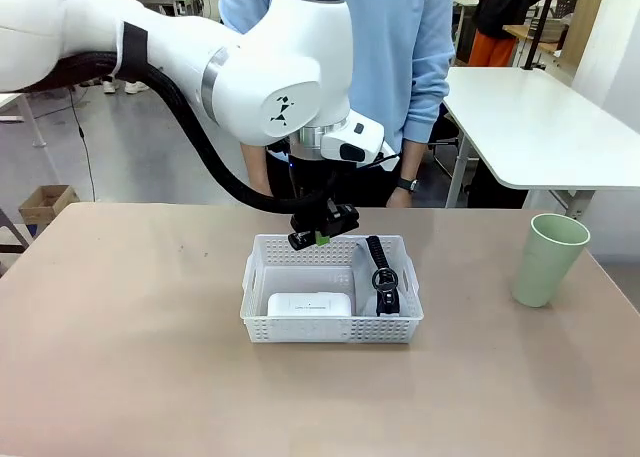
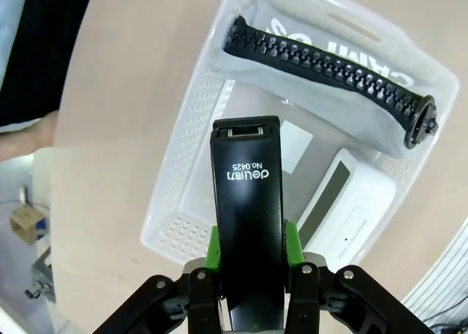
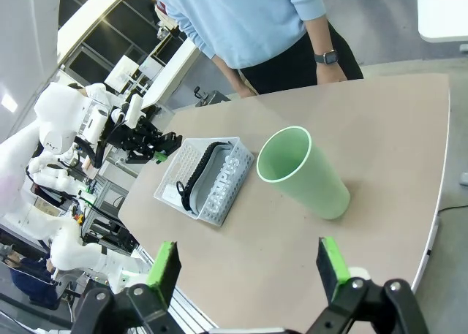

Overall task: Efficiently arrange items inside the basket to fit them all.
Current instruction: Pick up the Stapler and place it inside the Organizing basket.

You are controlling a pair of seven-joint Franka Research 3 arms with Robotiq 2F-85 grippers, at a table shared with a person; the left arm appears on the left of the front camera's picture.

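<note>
My left gripper (image 1: 322,233) hangs just above the far rim of the white basket (image 1: 330,329), shut on a small black stapler (image 2: 247,217) that sits between its green pads (image 2: 213,248). Below it the basket (image 2: 191,133) holds a grey pouch (image 2: 369,118) with a black zipper and ring pull along one long side, and a white rounded box (image 2: 351,206) beside it. In the front view the white box (image 1: 308,304) lies front left and the pouch (image 1: 381,277) on the right. A pale green cup (image 1: 548,258) stands upright on the table to the right. My right gripper (image 3: 248,268) is open, well short of the cup (image 3: 303,175).
A person in a light blue top stands at the far edge behind the basket, one hand (image 1: 400,195) with a wristwatch hanging near the table. The brown table (image 1: 130,357) is bare to the left and in front. A white table (image 1: 540,127) stands behind on the right.
</note>
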